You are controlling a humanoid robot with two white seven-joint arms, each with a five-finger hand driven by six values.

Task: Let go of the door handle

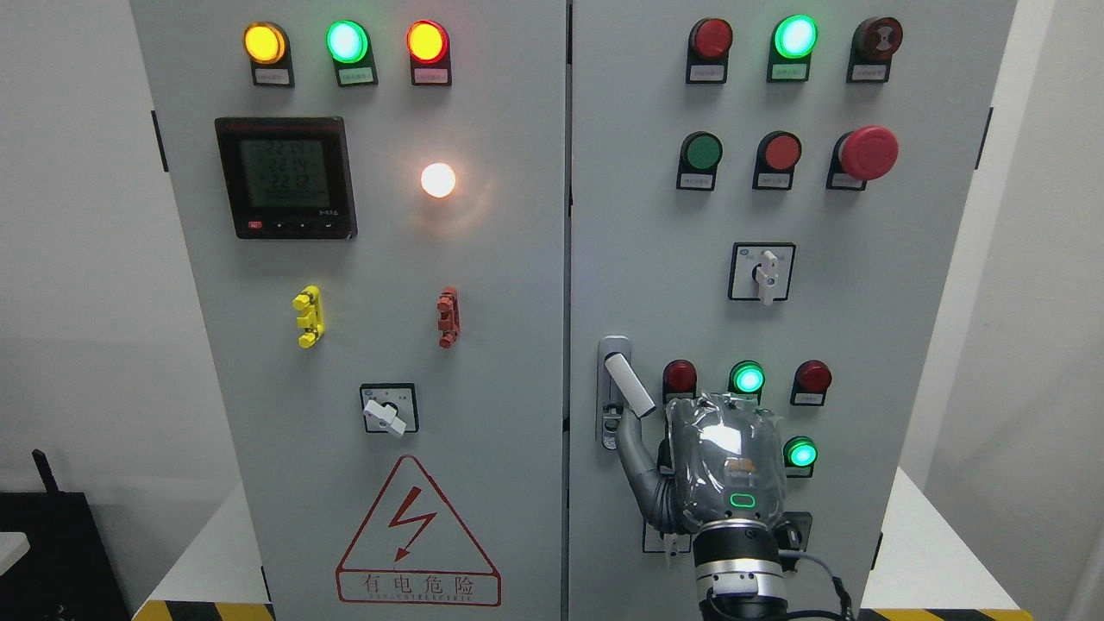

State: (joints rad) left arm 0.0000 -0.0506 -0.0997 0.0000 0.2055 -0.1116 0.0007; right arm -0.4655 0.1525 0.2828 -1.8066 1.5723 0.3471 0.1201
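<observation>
Head view shows the right robot hand point(720, 461) near the door handle point(628, 385), which sits up-left of it; only its thumb point(634, 448) reaches the handle's base, other fingers hidden, so grip uncertain.

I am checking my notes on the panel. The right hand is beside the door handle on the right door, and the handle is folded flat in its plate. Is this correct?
Not quite. The head view shows the handle swung out of its plate at a slant, not folded flat. The rest holds: the right hand is beside it on the right door, thumb reaching up under it.
</observation>
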